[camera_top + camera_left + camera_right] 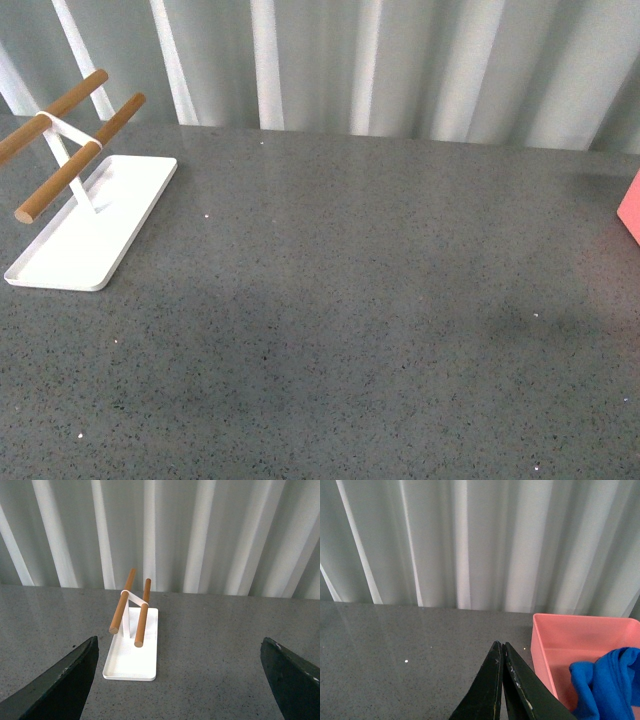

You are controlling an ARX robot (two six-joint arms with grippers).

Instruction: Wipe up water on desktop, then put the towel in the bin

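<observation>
Desktop [350, 300], left to right: white rack tray [70, 250] with wooden bars [75, 165] near far-left corner; left gripper [180, 680] jaws apart; right gripper [504, 680] jaws together; towel [607, 685] in pink bin [560, 640] at right edge.

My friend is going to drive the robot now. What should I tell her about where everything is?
Left gripper: open, holding nothing, facing the white rack.
Right gripper: shut, holding nothing, near the pink bin.
The blue towel already lies in the bin.
The desktop shows no clear puddle in the front view, only faint darker patches.
Left: probably nothing; just check those patches.
</observation>
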